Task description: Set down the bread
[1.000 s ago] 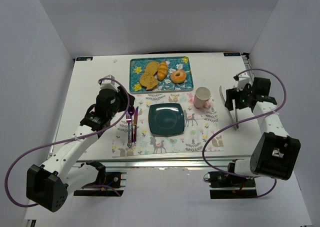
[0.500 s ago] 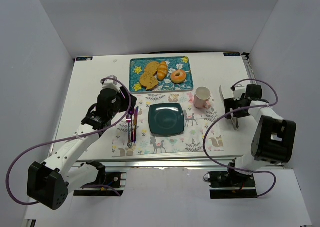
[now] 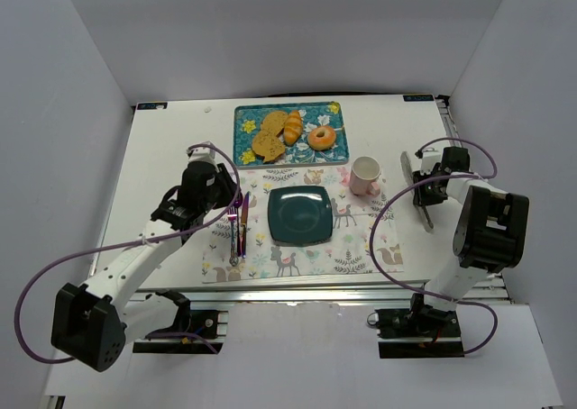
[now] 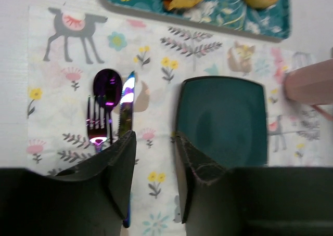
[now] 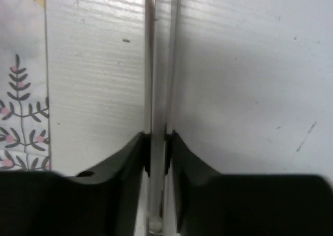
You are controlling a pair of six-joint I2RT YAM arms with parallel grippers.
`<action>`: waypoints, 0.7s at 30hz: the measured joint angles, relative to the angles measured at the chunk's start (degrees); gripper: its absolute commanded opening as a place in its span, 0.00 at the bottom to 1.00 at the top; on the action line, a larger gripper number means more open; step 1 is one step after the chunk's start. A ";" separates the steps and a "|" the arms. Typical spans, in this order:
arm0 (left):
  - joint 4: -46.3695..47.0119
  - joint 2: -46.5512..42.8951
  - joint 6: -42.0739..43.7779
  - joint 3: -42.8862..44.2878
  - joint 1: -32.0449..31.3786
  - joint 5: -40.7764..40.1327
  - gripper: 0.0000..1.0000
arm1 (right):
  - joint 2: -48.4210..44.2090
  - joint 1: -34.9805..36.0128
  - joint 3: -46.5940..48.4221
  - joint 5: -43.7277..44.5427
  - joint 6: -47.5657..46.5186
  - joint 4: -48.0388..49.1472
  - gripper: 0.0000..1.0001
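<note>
The bread (image 3: 293, 127), a small golden croissant, lies on the teal flowered tray (image 3: 242, 130) at the back, between toast slices (image 3: 269, 137) and a glazed donut (image 3: 322, 137). My left gripper (image 3: 225, 197) hovers over the placemat, between the cutlery and the dark teal plate (image 3: 299, 215). In the left wrist view its fingers (image 4: 155, 137) stand apart with only placemat between them. My right gripper (image 3: 422, 186) is at the right of the table, shut on thin metal tongs (image 5: 152, 64) that lie on the white surface.
A pink mug (image 3: 365, 175) stands right of the plate, close to the right arm. A fork, spoon and knife (image 4: 106, 111) lie left of the plate on the animal-print placemat (image 3: 352, 247). Grey walls enclose the table.
The right arm swung down and in toward the tongs and its jaws closed on them. The left gripper narrowed and sank slightly toward the placemat.
</note>
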 measured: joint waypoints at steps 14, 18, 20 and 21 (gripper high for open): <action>-5.70 4.72 1.53 3.91 0.00 -3.30 0.46 | -5.18 -0.55 9.31 -11.93 -1.31 -9.29 0.26; -5.18 4.72 1.01 3.91 0.00 -3.28 0.49 | -7.39 2.91 20.15 -17.84 0.31 -9.62 0.33; -4.94 4.72 0.74 3.91 0.00 -3.28 0.50 | -8.15 6.51 24.02 -19.82 1.27 -9.38 0.36; -4.94 4.72 0.63 3.93 0.00 -3.28 0.50 | -8.22 8.50 25.38 -20.59 1.70 -9.31 0.37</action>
